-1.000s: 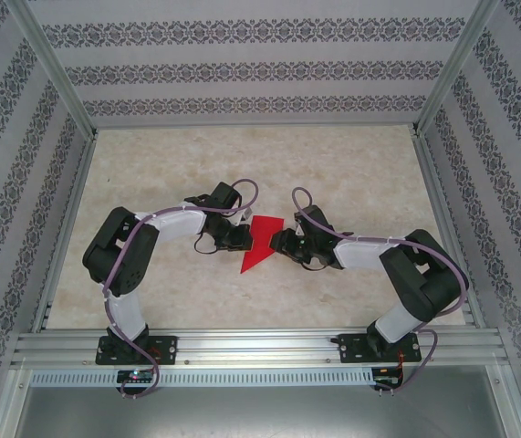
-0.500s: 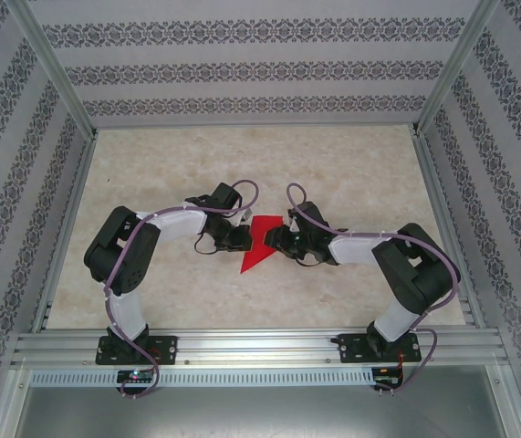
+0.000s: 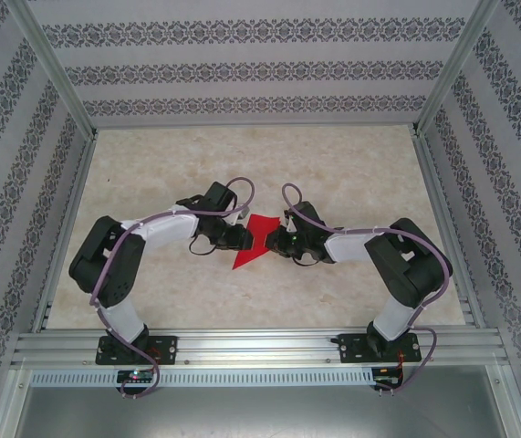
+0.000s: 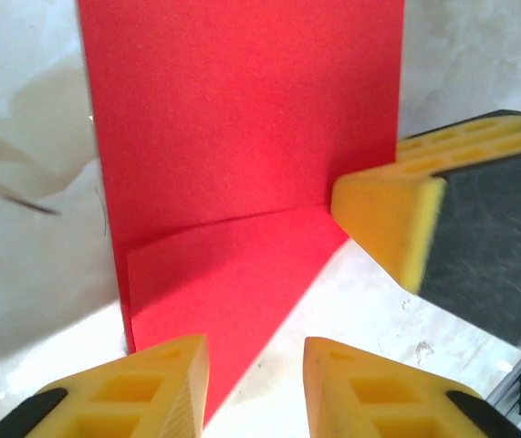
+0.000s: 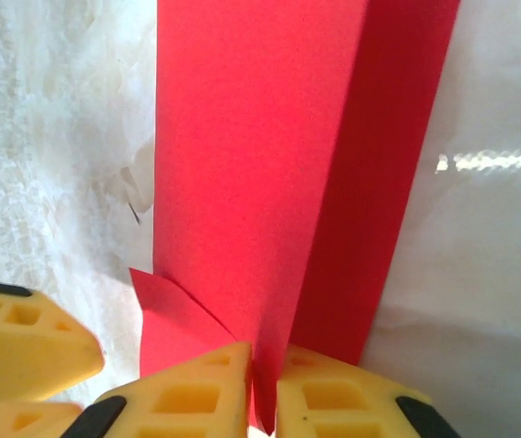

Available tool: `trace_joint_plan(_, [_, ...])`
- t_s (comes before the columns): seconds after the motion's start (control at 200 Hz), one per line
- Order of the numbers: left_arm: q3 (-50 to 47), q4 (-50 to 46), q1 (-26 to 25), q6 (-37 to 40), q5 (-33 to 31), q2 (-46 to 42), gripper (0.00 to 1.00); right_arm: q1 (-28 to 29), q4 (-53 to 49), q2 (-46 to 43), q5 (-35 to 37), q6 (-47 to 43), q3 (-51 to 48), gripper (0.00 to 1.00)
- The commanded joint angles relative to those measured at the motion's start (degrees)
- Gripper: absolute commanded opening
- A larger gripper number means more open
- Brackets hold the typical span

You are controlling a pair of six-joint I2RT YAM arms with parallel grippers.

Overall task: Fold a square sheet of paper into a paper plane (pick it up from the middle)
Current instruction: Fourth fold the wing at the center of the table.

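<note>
Mid-table | red sheet, partly folded, sits between the two arms | right gripper is clamped tight on the sheet's edge | left gripper has its fingertips apart at the sheet's corner, gripping nothing.

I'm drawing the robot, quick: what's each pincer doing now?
Left pincer: open, gripping nothing.
Right pincer: closed on the red paper.
</note>
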Motion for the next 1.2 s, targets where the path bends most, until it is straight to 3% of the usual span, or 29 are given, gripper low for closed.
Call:
trace_joint_plan(0.0, [-1.94, -0.93, -0.8, 3.8, -3.26, -3.04, 0.38, 1.02, 1.83, -1.71, 0.52, 0.85, 0.73, 0.13])
trace_joint_plan(0.819, [-1.54, -2.5, -13.86, 10.52, -28.63, -2.78, 0.45, 2.52, -2.48, -6.4, 1.97, 2.43, 2.69, 0.13])
trace_joint_plan(1.199, [-2.65, -1.01, -16.3, 10.42, -35.53, -2.52, 0.46, 2.21, -3.43, -6.04, 1.03, 2.33, 4.01, 0.14])
